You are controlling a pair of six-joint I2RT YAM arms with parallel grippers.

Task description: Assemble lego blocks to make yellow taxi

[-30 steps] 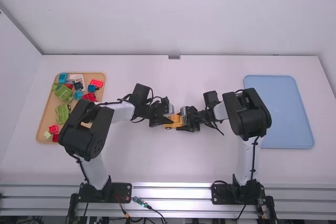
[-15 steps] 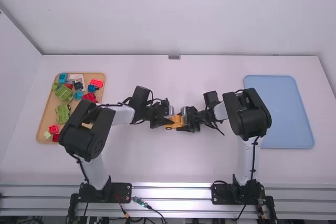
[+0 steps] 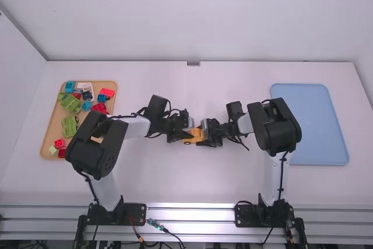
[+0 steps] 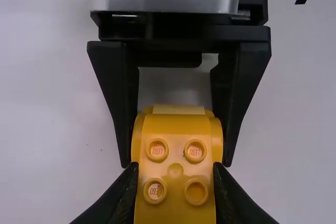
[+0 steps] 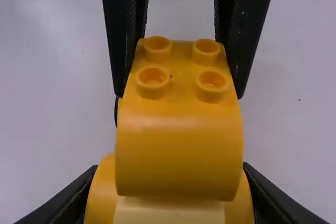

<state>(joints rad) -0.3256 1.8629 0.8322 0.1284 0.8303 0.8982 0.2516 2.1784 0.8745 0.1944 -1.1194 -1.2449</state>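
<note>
In the high view, my left gripper (image 3: 186, 134) and right gripper (image 3: 206, 134) face each other at a yellow car assembly (image 3: 195, 134) near the table's middle. The left wrist view has my left gripper (image 4: 175, 182) shut on the sides of a studded yellow block (image 4: 175, 153). In the right wrist view, that yellow block (image 5: 178, 140) has a rounded end and lies against a wider yellow base (image 5: 101, 195) with a pale part (image 5: 169, 211). Around the wider base, my right gripper (image 5: 170, 198) is shut. How fully the two parts join is hidden.
A wooden tray (image 3: 49, 138) at the left holds green, red and blue bricks (image 3: 70, 102), partly behind the left arm. At the right, a light blue tray (image 3: 317, 123) lies beyond the right arm's elbow.
My left gripper has shifted very slightly to the right, toward the right gripper. The right arm looks still, and both grips look the same.
</note>
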